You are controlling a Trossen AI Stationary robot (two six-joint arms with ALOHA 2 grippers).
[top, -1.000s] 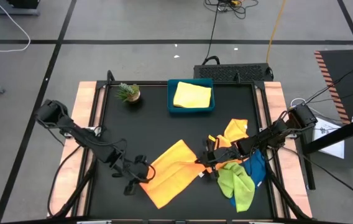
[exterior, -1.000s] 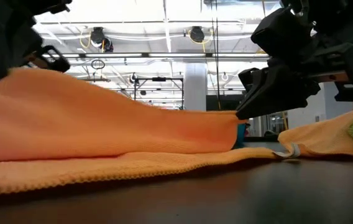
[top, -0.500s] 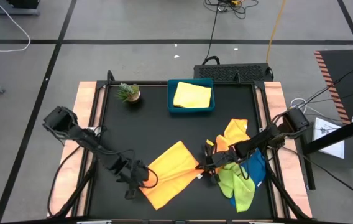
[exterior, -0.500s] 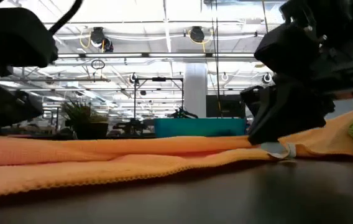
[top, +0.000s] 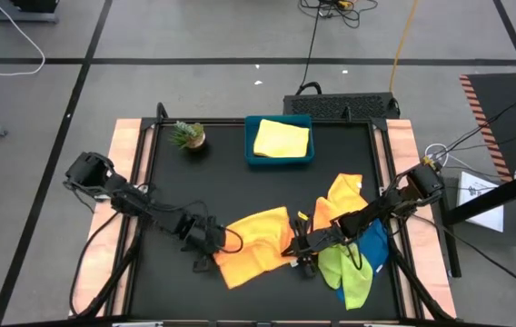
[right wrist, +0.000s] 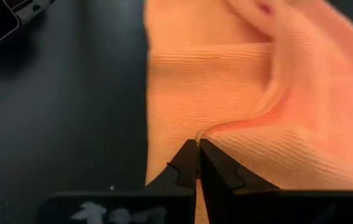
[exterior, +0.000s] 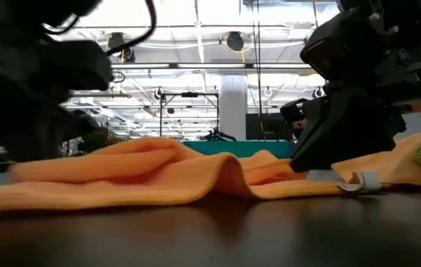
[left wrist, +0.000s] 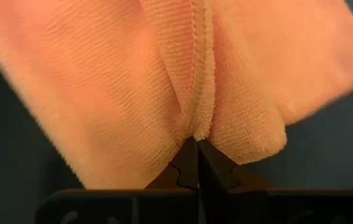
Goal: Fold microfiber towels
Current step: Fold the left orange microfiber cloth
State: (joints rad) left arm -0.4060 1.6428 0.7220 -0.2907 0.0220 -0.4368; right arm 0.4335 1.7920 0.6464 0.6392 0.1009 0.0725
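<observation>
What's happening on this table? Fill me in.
Two robot arms are folding an orange towel at the table's front. The left gripper is shut on its left edge, the right gripper on its right edge, and the cloth lies bunched between them. A second orange towel, a lime green towel and a blue towel wait beside it. A yellow towel sits in the blue tray.

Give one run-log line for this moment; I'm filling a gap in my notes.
left end effector: shut on orange towel | right end effector: shut on orange towel | towel: bunched on table
</observation>
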